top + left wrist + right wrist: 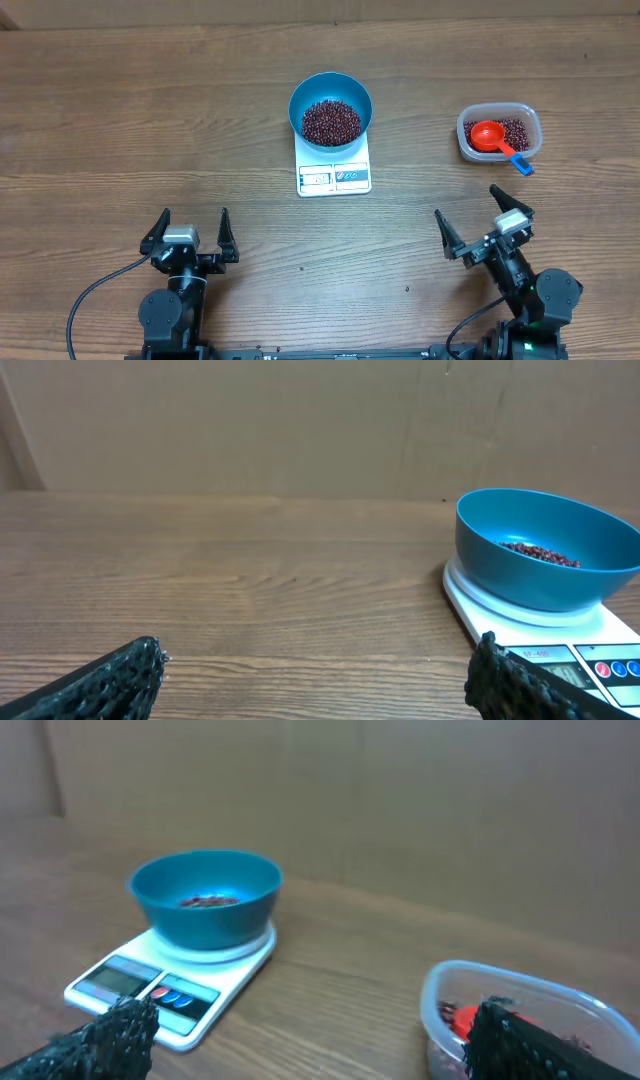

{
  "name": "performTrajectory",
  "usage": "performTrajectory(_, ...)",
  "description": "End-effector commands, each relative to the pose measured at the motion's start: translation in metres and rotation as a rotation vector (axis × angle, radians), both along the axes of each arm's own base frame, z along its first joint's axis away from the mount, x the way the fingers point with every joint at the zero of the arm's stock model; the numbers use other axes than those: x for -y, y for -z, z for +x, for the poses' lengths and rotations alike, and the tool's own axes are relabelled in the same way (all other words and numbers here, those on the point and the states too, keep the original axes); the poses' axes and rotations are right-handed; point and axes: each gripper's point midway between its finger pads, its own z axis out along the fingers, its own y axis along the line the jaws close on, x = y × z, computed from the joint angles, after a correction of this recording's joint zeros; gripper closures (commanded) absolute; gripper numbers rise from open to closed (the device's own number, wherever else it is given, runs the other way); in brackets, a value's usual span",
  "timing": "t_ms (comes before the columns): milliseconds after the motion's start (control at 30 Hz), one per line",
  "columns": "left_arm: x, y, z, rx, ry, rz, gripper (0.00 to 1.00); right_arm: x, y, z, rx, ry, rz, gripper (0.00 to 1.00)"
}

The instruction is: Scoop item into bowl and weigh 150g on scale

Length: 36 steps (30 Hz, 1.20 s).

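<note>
The blue bowl [331,108] stands on the white scale [334,177] at the table's middle, with a heap of dark red-brown beans [331,121] inside it. From the wrist views the bowl [545,550] [206,897] sits on the scale [560,645] [170,985], beans [540,552] showing over its rim. My left gripper [190,232] [320,670] rests open near the front left, nothing between its fingers. On the front right, my right gripper [466,218] [310,1030] is open and empty too, well short of the scale.
A clear plastic tub [499,133] [520,1020] at the right holds more beans and a red scoop [489,137] with a blue handle tip [521,165]. A brown board wall backs the table in both wrist views.
</note>
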Motion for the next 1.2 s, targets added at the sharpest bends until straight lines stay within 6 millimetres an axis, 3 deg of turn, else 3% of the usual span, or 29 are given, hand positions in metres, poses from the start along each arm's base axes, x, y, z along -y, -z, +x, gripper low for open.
performTrajectory(0,-0.003,0.000,0.000,0.005,-0.011,0.020,0.01,0.014,0.003,0.004,-0.021,0.098,0.052,0.00)
performTrajectory(233,-0.003,0.000,0.000,0.005,-0.011,0.020,0.00,0.028,0.016,0.008,-0.093,0.215,0.127,0.00)
performTrajectory(400,-0.003,0.000,0.000,0.005,-0.011,0.020,0.01,0.034,0.022,0.000,-0.108,0.273,0.121,0.00)
performTrajectory(700,-0.003,0.000,0.000,0.005,-0.011,0.020,0.00,0.041,0.000,-0.005,-0.008,0.313,0.126,0.00)
performTrajectory(1167,-0.003,0.000,0.000,0.005,-0.011,0.020,0.01,0.040,0.001,-0.004,-0.017,0.319,0.150,0.00)
